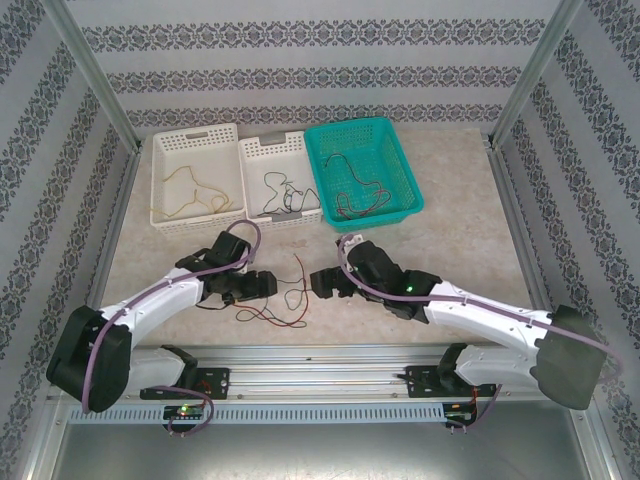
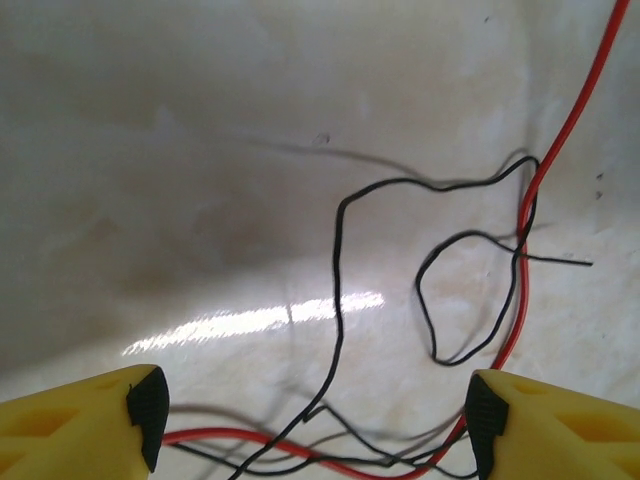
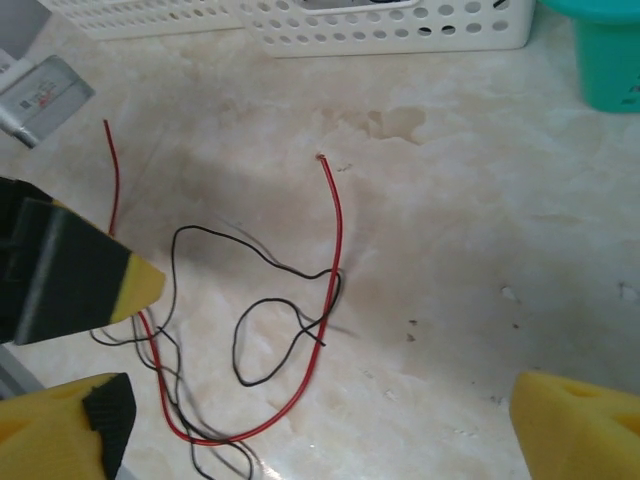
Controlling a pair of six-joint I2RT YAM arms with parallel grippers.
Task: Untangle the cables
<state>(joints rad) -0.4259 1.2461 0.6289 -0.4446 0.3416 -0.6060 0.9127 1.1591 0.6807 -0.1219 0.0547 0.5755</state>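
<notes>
The cell walls carry striped, lace-patterned wallpaper, and the surface [image 1: 450,250] is a glossy slab of marbled beige.

From the top camera I see three perforated plastic baskets in a row at the far edge: a left white basket [image 1: 195,132], a middle white basket [image 1: 272,145] and a teal basket [image 1: 350,127]. A thin yellow cable [image 1: 185,190] curls in the left one, a dark cable [image 1: 280,190] in the middle one, and red and dark strands lie in the teal one. Nearer the arms, a red cable [image 1: 290,318] and a black cable [image 1: 297,292] lie tangled on the bare surface, between the left fingers [image 1: 262,285] and the right fingers [image 1: 325,283].

On the left wrist camera, the blocky yellow left fingers [image 2: 148,415] with black pads stand well apart and clamp nothing. The black cable [image 2: 338,280] wanders in loose loops between them. The red cable [image 2: 520,300] sweeps down in a long arc just beside the right-hand pad, crossing the black one.

On the right wrist camera, the right fingers [image 3: 575,430] are spread as wide as the frame and hold nothing. The red cable [image 3: 335,250] makes a smooth U on the surface ahead of them, with the black cable [image 3: 260,340] looped across it. One of the left fingers [image 3: 85,280], black with a yellow tip, juts in beside the tangle.
</notes>
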